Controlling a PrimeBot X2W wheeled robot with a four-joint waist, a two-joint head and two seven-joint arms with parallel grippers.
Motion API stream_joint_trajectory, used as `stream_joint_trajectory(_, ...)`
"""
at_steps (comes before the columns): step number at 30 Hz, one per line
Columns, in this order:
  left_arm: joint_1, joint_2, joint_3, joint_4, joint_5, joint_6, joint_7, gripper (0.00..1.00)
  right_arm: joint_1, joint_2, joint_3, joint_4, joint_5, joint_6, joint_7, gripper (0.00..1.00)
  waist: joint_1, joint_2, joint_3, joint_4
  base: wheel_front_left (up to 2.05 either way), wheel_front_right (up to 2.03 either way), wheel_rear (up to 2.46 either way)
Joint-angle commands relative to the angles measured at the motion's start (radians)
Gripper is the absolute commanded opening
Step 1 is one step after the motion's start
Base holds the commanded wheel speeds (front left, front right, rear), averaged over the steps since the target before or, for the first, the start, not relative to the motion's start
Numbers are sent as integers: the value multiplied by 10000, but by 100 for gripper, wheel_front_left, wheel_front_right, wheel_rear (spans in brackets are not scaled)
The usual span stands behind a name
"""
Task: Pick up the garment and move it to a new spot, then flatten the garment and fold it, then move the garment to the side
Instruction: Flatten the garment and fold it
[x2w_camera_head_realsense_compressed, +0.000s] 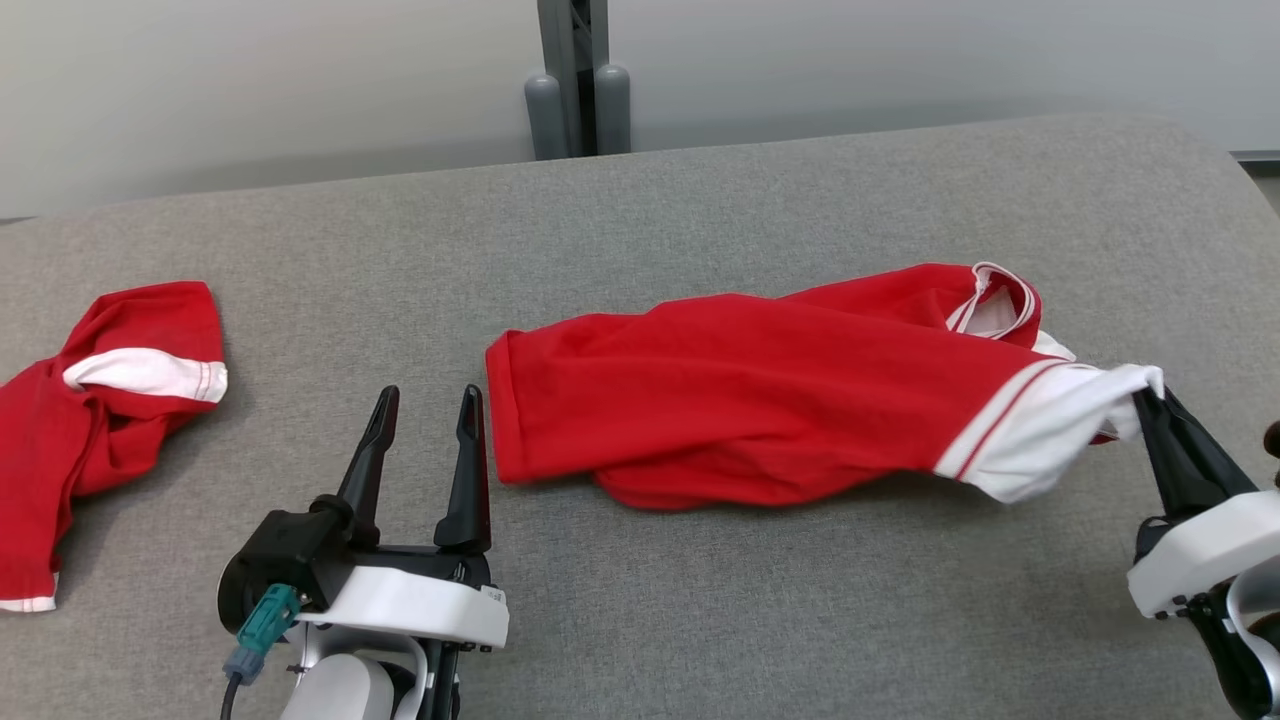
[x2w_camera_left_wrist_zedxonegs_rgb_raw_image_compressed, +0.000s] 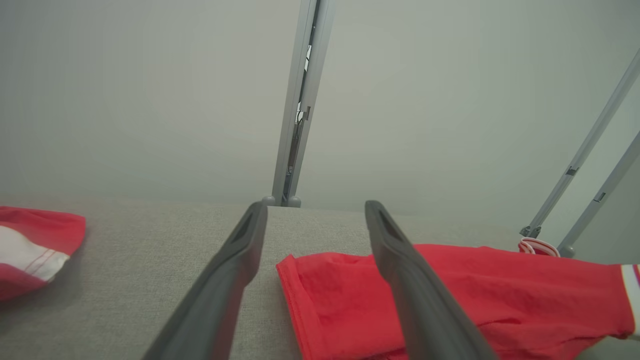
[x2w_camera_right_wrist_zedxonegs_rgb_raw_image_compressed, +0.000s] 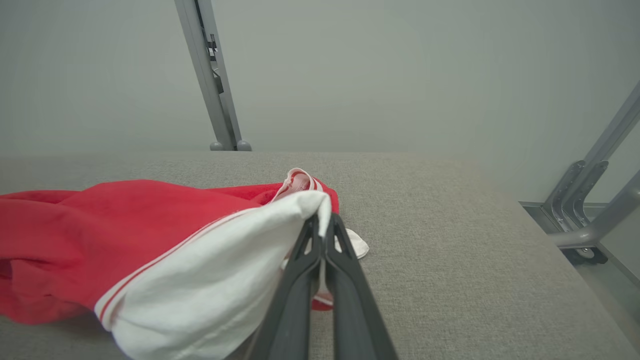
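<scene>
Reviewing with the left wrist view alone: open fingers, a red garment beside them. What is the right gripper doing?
Observer: The right gripper is shut on the white sleeve of the garment.
Operator: Is that end lifted?
Observer: The pinched end looks raised off the table; the red body lies on it.
Operator: And the red cloth at my left edge?
Observer: A second garment, crumpled, lying apart on the robot's left.
</scene>
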Motion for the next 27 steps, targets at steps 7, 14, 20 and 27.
stream_joint_trajectory(7, -235, 37, -27, 104, 113, -78, -25, 100, 248, -270, -217, 773, -277, 0, 417, 0, 0, 0, 131, -38, 0, 0, 0)
stream_joint_trajectory(14, -135, 37, 32, 246, 164, -93, -25, 100, -65, -129, -202, 1082, -727, 0, 330, 100, 0, 0, 8, -103, 0, 0, 0)
stream_joint_trajectory(20, -53, 37, 37, 296, 84, -128, -25, 100, -279, 216, -295, 197, -723, 0, -343, 100, 0, 0, -273, -168, 0, 0, 0)
stream_joint_trajectory(27, 32, 39, -55, 302, 16, -131, -25, 100, -243, 453, -59, -727, -635, 0, -1104, 100, 0, 0, -522, -142, 0, 0, 0)
